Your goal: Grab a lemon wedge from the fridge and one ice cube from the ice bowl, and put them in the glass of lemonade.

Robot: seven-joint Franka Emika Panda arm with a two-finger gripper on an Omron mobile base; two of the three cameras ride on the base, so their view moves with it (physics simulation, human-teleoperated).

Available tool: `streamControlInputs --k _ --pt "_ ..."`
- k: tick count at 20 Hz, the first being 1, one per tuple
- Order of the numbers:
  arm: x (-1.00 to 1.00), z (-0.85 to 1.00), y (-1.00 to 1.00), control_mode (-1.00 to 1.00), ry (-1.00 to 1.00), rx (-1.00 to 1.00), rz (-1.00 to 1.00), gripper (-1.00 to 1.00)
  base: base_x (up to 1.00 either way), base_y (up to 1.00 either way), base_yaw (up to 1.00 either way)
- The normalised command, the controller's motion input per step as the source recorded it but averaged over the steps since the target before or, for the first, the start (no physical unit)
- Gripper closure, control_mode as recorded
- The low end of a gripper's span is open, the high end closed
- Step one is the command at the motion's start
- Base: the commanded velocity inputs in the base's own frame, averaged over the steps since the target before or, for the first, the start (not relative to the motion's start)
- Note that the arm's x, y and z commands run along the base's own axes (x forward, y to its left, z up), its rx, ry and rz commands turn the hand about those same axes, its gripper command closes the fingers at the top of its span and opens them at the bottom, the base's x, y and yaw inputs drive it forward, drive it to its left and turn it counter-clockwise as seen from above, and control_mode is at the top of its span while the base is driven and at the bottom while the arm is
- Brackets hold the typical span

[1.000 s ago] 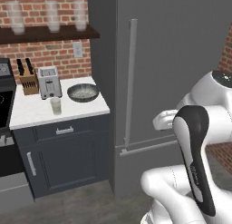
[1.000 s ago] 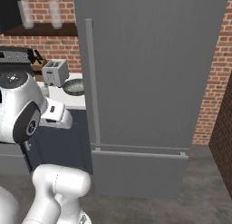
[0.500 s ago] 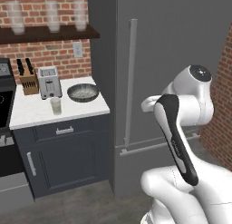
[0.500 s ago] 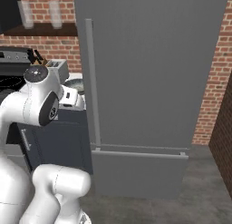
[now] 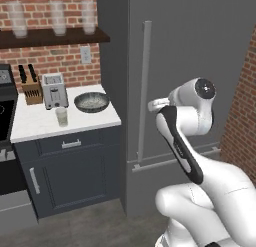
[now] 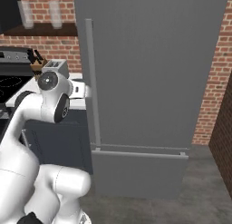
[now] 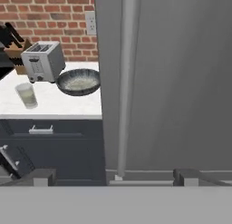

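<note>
The fridge (image 5: 200, 66) is shut, so the lemon wedge is hidden. My gripper (image 5: 154, 105) hangs at mid height right beside the long light grey handle (image 5: 145, 91), open and holding nothing. Along the hand, the handle (image 7: 127, 82) runs up between my two fingertips (image 7: 43, 177). To the left, on the white counter (image 5: 35, 126), sit the ice bowl (image 5: 91, 101) and the glass of lemonade (image 5: 62, 116), the glass in front of the toaster. In the hand view both are at upper left: the ice bowl (image 7: 79, 81) and the glass of lemonade (image 7: 27, 95).
A toaster (image 5: 54, 90) and a knife block (image 5: 31, 88) stand at the back of the counter. A shelf (image 5: 55, 36) above holds tall frosted glasses. A stove (image 6: 13, 80) lies left of the counter, and a brick wall (image 6: 213, 82) closes in on the fridge's right.
The arm has swung forward and left, bringing the open hand from beside the robot's body up to the fridge handle. The fridge has stayed shut.
</note>
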Motion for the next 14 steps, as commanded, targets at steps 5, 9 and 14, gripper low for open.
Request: streamControlInputs --k 5,9,14 --pt "0.70 0.00 0.00 -1.00 -0.03 0.00 -0.01 -1.00 0.00 0.00 0.00" --pt "0.74 0.00 0.00 -1.00 0.00 0.00 -0.01 -1.00 0.00 0.00 0.00" --pt "0.85 0.00 0.00 -1.00 0.00 0.00 0.00 -1.00 0.00 0.00 0.00"
